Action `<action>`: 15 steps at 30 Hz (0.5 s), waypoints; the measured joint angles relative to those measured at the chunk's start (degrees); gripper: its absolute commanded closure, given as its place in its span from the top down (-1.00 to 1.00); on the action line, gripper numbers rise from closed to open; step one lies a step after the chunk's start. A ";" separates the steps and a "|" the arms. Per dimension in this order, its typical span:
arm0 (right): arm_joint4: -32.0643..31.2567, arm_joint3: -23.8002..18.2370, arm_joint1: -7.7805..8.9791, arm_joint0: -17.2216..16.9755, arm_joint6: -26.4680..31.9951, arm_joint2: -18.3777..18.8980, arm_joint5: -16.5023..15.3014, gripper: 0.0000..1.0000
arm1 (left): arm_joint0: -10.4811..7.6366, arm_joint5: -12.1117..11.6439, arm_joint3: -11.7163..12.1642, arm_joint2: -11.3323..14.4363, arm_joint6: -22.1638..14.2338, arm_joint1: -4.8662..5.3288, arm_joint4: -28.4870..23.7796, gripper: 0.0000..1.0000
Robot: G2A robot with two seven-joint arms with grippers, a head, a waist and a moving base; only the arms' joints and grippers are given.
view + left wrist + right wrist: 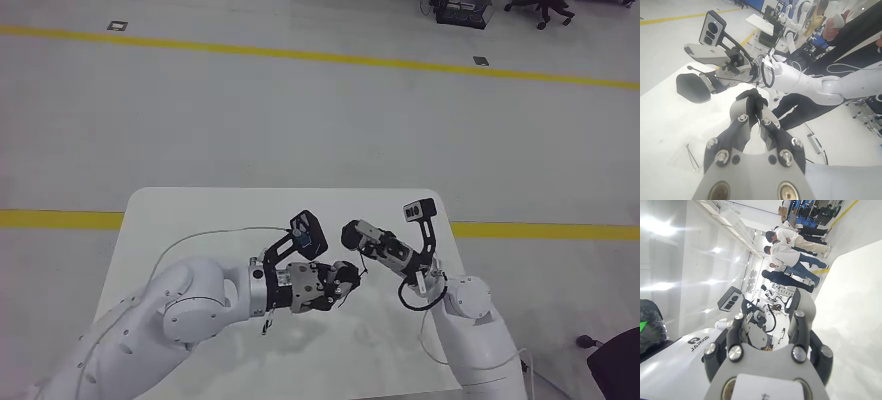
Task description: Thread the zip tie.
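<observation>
top view: white surface [190, 225], both arms meet over its middle, a bit toward the right edge. left gripper [343, 282] and right gripper [353, 243] are tip to tip, very close. what sits between them is too thin to make out here.

left wrist view: left jaws are pinched shut on the black zip tie [758, 124]. a short tail of it hangs back between the fingers [770, 116], the rest goes out past the tips toward the right gripper. right jaws are wide apart, just beyond the left tips. a thin black strand with a small head runs between the two right fingers. cannot tell if it is the same tie, or whether it touches either pad. the right arm's wrist camera [712, 28] is mounted just behind those jaws. spare ties [691, 157] lie flat on the surface, well apart from both grippers, on what looks like a clear bag with edges hard to see.

right wrist view: right jaws wide, pads well apart. the left gripper faces them close, partly hidden behind one right finger. the surface is cut off at the frame edge.
</observation>
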 measured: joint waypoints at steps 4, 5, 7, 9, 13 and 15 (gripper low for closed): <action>0.09 -0.15 -0.07 -0.07 0.46 -0.02 0.00 -0.70 | 0.03 0.00 -0.16 0.14 -0.04 0.17 -0.06 -1.00; 0.11 -0.21 -0.08 -0.14 0.57 0.01 0.00 -0.74 | 0.05 0.00 -0.19 0.21 -0.03 0.22 -0.06 -1.00; 0.16 -0.31 -0.10 -0.28 0.69 0.09 0.00 -0.78 | 0.05 0.00 -0.20 0.31 0.01 0.29 -0.06 -1.00; 0.30 -0.47 -0.12 -0.47 0.81 0.21 0.00 -1.00 | 0.03 0.00 -0.19 0.39 0.05 0.36 -0.04 -1.00; 0.57 -0.99 -0.17 -0.87 0.92 0.48 0.00 -1.00 | -0.02 0.00 -0.20 0.49 0.14 0.48 0.06 -1.00; 0.83 -1.38 -0.22 -1.12 0.92 0.68 0.00 -1.00 | -0.02 0.00 -0.21 0.53 0.15 0.55 0.17 -1.00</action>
